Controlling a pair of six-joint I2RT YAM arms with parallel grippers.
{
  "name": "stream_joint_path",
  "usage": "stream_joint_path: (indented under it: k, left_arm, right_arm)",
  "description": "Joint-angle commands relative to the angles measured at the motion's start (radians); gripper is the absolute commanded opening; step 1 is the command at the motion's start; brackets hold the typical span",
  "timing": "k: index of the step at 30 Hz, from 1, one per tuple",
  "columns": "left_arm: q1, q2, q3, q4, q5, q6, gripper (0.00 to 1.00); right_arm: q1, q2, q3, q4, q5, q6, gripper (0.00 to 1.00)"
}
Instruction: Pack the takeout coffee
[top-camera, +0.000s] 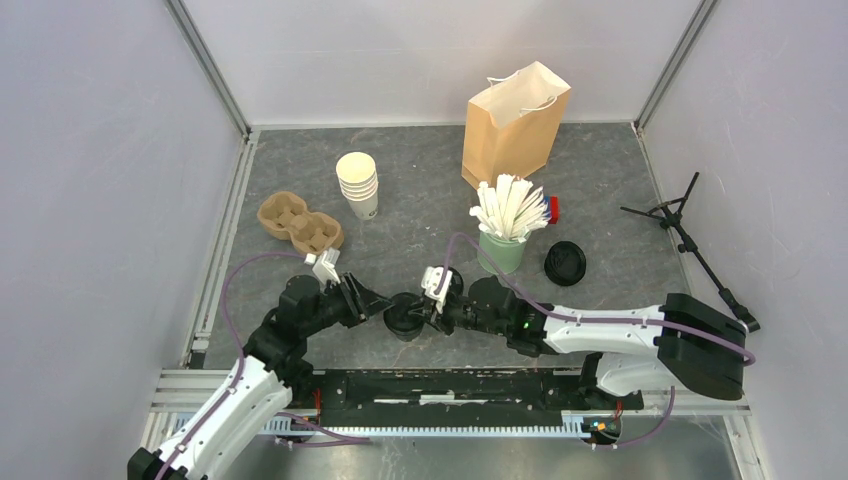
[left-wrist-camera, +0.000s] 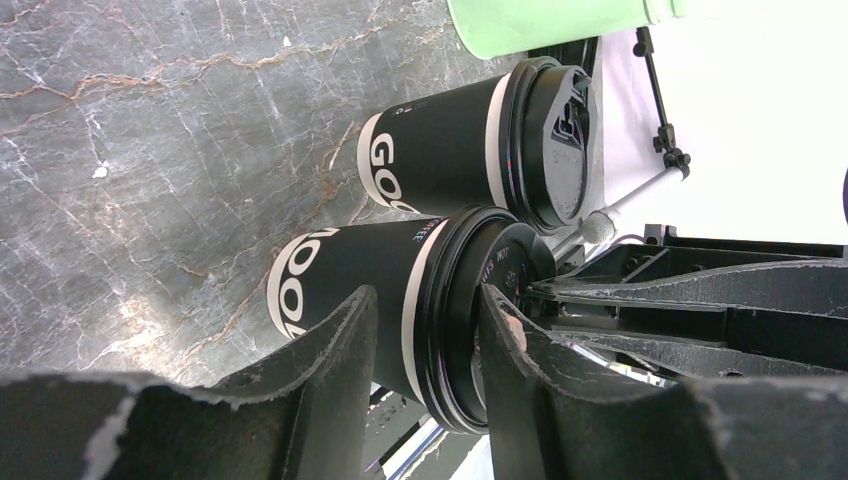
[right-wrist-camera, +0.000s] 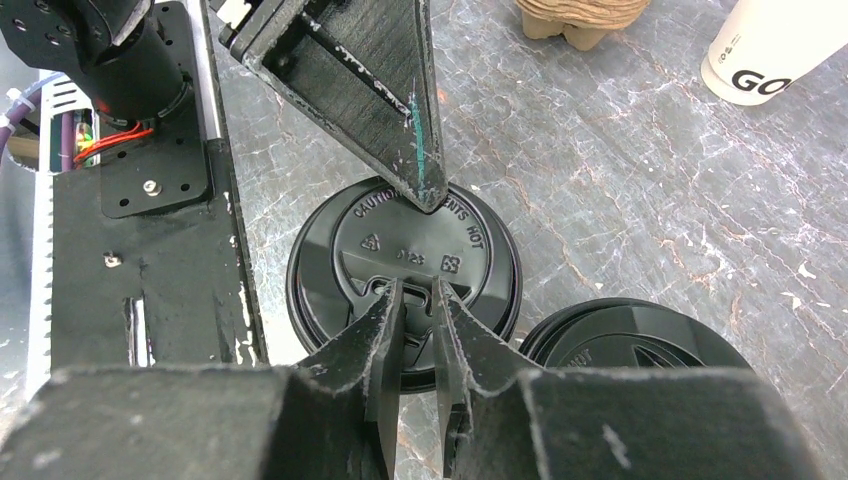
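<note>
The cup (top-camera: 405, 320) stands upright on the bench (top-camera: 430, 190) between both arms. Left claw (left-wrist-camera: 428, 300) gapes across its lid (right-wrist-camera: 400, 230) rim. Right claw (right-wrist-camera: 420, 290), nearly together atop the lid, has an unclear grip. The bag (top-camera: 515, 125) stands far behind, rightward.

Grey marbled table (top-camera: 420, 170). Brown paper bag (top-camera: 515, 125) upright at the back, handles up. Stack of lidless cream cups (top-camera: 358, 185) to its left, cardboard cup carrier (top-camera: 299, 222) further left. Green cup of white sticks (top-camera: 500, 250) mid-table, small red item (top-camera: 553, 209) just behind, loose black lid (top-camera: 565, 263) near its right. Black stand (top-camera: 690, 235) at right edge.
</note>
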Motion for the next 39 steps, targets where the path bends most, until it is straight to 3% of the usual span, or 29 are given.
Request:
stream_joint_path:
  k: [1, 8, 14, 20, 24, 30, 39]
  left_arm:
    - [-0.008, 0.03, -0.037, -0.049, -0.085, 0.0, 0.47]
    - [-0.011, 0.008, -0.048, -0.015, -0.061, -0.002, 0.46]
    - [-0.013, 0.031, -0.048, 0.004, -0.038, 0.006, 0.46]
    - [-0.017, 0.036, -0.045, 0.004, -0.039, 0.009, 0.46]
    - [-0.017, 0.039, -0.043, 0.004, -0.04, 0.011, 0.46]
    - [-0.018, 0.039, -0.042, 0.004, -0.038, 0.012, 0.46]
    - [-0.025, 0.032, -0.045, 0.003, -0.039, 0.008, 0.46]
  right_arm:
    - [-0.001, 0.063, -0.089, -0.235, 0.018, 0.03, 0.22]
    - [-0.001, 0.061, -0.111, -0.221, -0.006, 0.021, 0.21]
    - [-0.016, -0.006, 0.09, -0.275, -0.099, -0.016, 0.23]
    - [-0.021, -0.042, 0.209, -0.3, -0.192, -0.133, 0.38]
    - [-0.021, -0.051, 0.218, -0.307, -0.215, -0.241, 0.42]
    - [-0.021, -0.009, 0.248, -0.35, -0.323, -0.355, 0.42]
    - [-0.02, 0.066, 0.28, -0.363, -0.331, -0.391, 0.38]
